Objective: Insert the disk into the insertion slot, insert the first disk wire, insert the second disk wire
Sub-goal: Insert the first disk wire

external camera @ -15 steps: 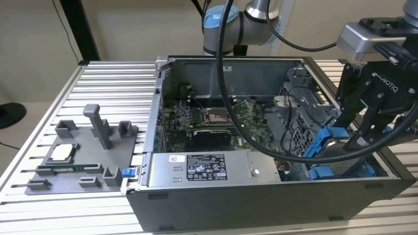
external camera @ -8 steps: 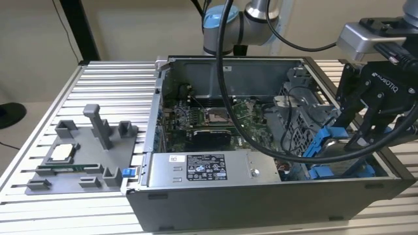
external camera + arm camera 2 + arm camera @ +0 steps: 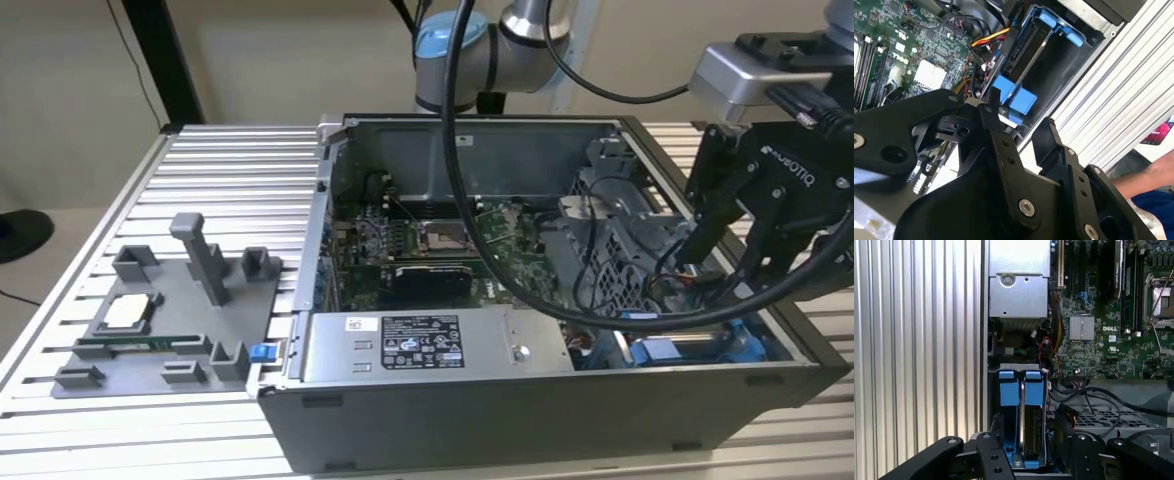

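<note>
**Open hand above the disk in its bay**

The black two-fingered hand (image 3: pixel 1019 112) hangs over the corner of the case at the exterior view's right. Its fingers (image 3: pixel 999 135) are apart and hold nothing; in the second wrist view there is free space between the two tips.

Just under the hand is the flat silver hard drive in its bright blue plastic carrier, the disk (image 3: pixel 1031 435). It sits inside the rectangular grey open-topped drive bay, the insertion slot (image 3: pixel 1064 67). In the first wrist view the fingers stand on both sides of the carrier. One finger overlaps its edge there, and I cannot tell if it touches.

A bundle of red, yellow and black wires (image 3: pixel 989 39) runs toward one end of the disk. I cannot tell whether a plug is seated there.

Beside the bay lies the green motherboard (image 3: pixel 1104 330). Near it is the grey metal power-supply box (image 3: pixel 414 345) with a printed label. All of these are inside the open grey metal computer case (image 3: pixel 534 425), which rests on the ribbed aluminium table (image 3: pixel 227 170).

On the exterior view's left, well apart from the hand, the grey slotted fixture tray (image 3: pixel 147 330) lies on the same table.
</note>
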Robot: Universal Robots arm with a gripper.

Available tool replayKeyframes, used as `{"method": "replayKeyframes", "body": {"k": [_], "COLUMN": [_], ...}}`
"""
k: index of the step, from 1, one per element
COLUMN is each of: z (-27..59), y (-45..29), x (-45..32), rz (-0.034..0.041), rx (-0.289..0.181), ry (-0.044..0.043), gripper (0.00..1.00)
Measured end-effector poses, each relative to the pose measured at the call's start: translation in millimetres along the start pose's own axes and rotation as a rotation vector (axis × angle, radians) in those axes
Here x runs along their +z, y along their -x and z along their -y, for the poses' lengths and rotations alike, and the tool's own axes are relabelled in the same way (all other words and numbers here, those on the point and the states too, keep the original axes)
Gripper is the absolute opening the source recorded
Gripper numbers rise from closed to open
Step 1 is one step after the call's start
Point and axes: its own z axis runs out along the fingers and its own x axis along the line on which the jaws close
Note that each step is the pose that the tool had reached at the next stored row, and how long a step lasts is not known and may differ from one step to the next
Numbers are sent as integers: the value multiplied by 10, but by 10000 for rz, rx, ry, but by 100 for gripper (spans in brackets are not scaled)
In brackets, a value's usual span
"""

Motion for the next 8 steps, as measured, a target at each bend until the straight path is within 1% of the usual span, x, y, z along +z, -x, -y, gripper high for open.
{"method": "replayKeyframes", "body": {"k": [3,5,7,8], "z": [32,72,110,126], "y": [10,19,27,32], "x": [1,0,2,6], "rz": [1,3,6,7], "rx": [0,-1,-1,-2], "ry": [0,-7,-31,-57], "gripper": [100,100,100,100]}}
